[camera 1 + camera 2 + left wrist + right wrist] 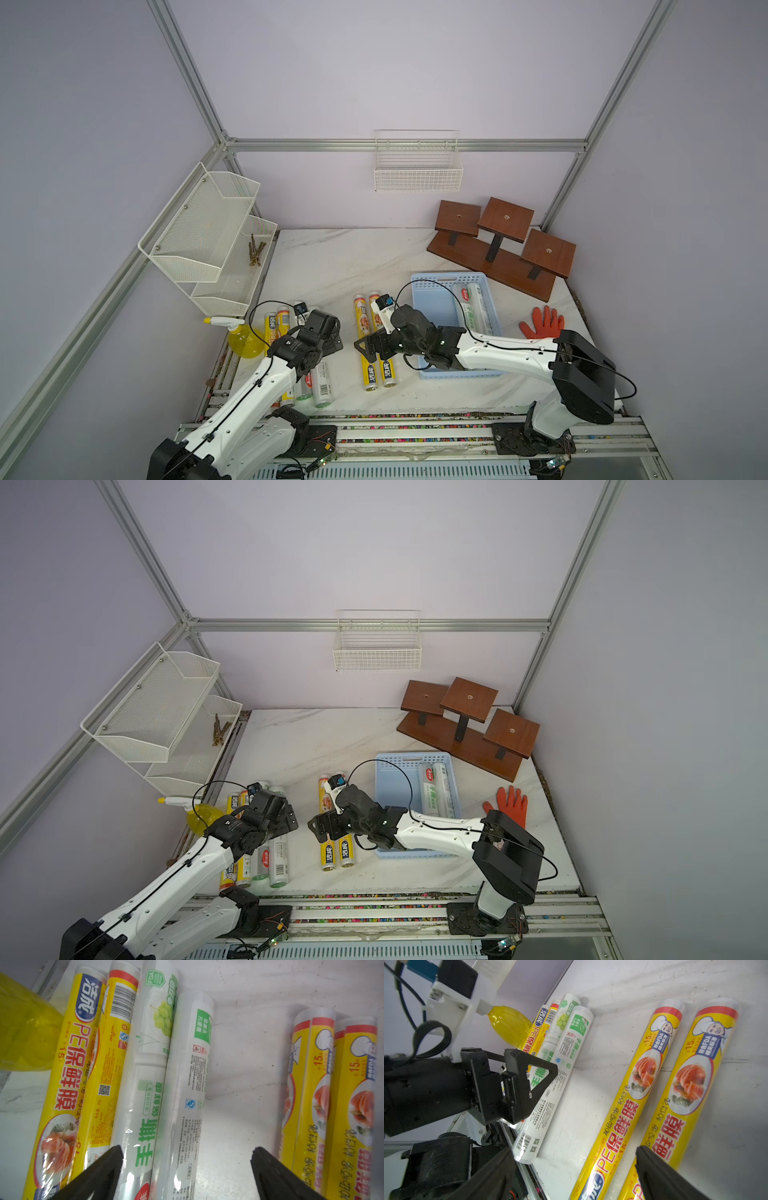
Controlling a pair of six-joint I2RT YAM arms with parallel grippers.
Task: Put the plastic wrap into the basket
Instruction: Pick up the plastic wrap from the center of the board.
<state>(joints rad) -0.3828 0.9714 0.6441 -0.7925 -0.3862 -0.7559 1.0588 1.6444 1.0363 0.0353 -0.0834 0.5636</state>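
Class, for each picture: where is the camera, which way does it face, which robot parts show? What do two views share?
Top view: high over the bases, facing down at table; left arm, right arm.
Top view: likewise; table, both arms.
Left wrist: on left arm, past left gripper at white plastic wrap.
Right wrist: on right arm, facing yellow plastic wrap; right gripper, left gripper.
Wrist views share: spray bottle.

The marble table (340,266) bears plastic wrap (362,320), basket (451,275), spray bottle (246,343), glove (542,324), wooden stand (500,268).

Two plastic wrap rolls (429,791) lie in the basket (415,757), others on the table (316,737)
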